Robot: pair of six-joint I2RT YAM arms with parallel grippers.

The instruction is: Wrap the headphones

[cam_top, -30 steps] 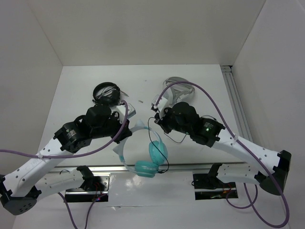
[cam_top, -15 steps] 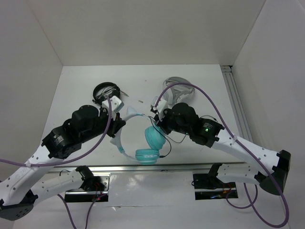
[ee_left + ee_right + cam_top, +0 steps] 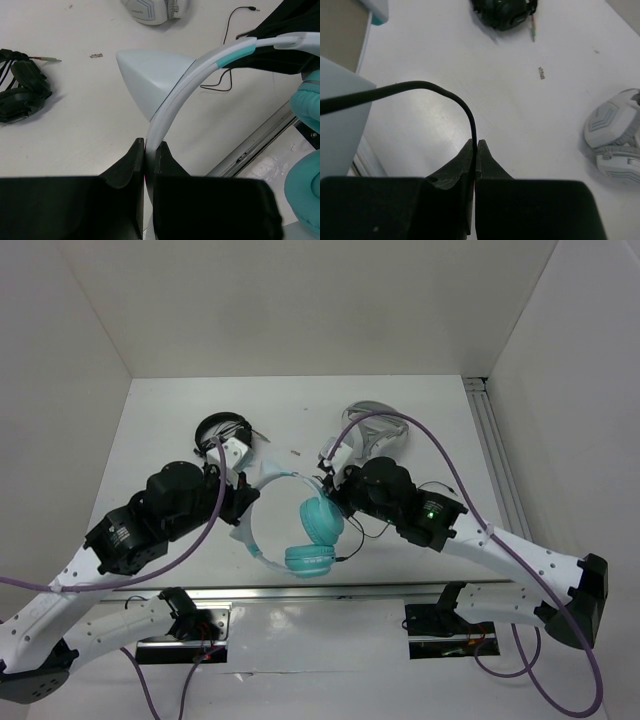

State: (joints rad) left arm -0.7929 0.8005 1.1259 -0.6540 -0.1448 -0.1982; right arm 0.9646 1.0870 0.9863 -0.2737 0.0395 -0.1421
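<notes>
The headphones (image 3: 310, 535) with teal ear cups hang above the table's near edge between the two arms. My left gripper (image 3: 149, 146) is shut on their pale headband (image 3: 175, 100), just below a cat-ear point (image 3: 150, 75). In the top view the left gripper (image 3: 243, 502) is at the band's left side. My right gripper (image 3: 475, 145) is shut on the thin black cable (image 3: 420, 89), which arches up and off to the left. In the top view the right gripper (image 3: 326, 483) is just above the upper ear cup (image 3: 321, 519).
All-black headphones (image 3: 222, 433) lie at the back left, also in the left wrist view (image 3: 22, 90). Grey-and-white headphones (image 3: 372, 435) lie at the back right, also in the right wrist view (image 3: 615, 135). A metal rail (image 3: 300, 590) runs along the near edge.
The left arm has carried the headband back and up, away from the near edge. The teal cups swung with it toward the right gripper, which kept hold of the cable.
</notes>
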